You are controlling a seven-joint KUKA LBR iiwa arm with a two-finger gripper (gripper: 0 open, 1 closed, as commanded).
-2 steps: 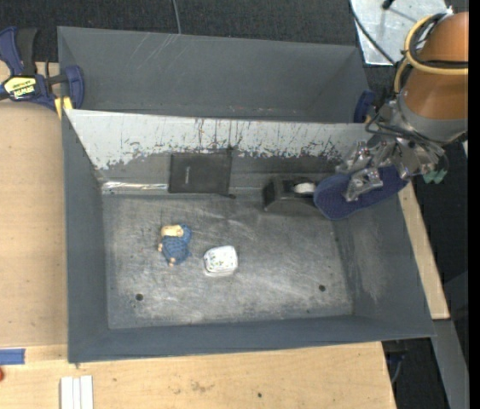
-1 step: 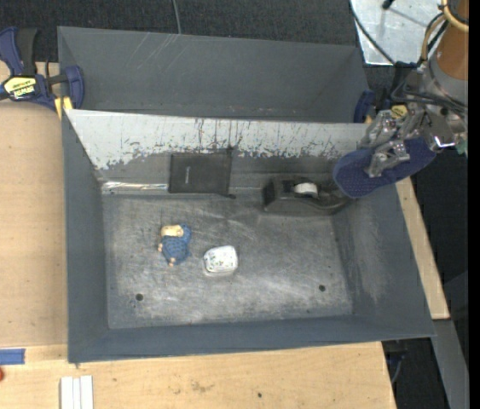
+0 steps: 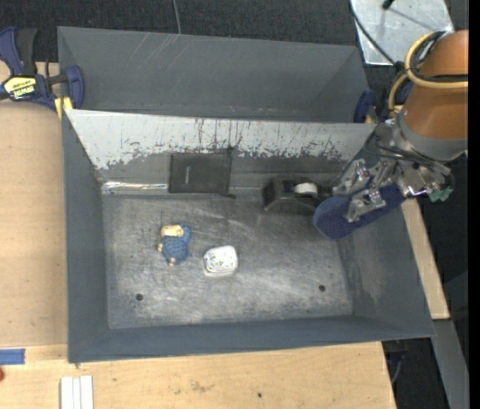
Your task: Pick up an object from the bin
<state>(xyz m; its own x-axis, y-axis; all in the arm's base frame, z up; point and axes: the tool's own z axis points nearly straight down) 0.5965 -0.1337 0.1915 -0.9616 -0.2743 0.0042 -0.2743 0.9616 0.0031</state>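
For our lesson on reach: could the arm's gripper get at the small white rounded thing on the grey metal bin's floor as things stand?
Probably yes. The white rounded thing lies in the open, apart from the blue-and-tan figure, with nothing over it. But a dark blue oblong thing sits right at the gripper.

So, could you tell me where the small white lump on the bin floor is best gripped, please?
Probably across its middle, from straight above: the white lump lies low on the open bin floor, clear of the walls. Close along the near-far line, since the blue-and-yellow toy sits close beside it on the view's left.
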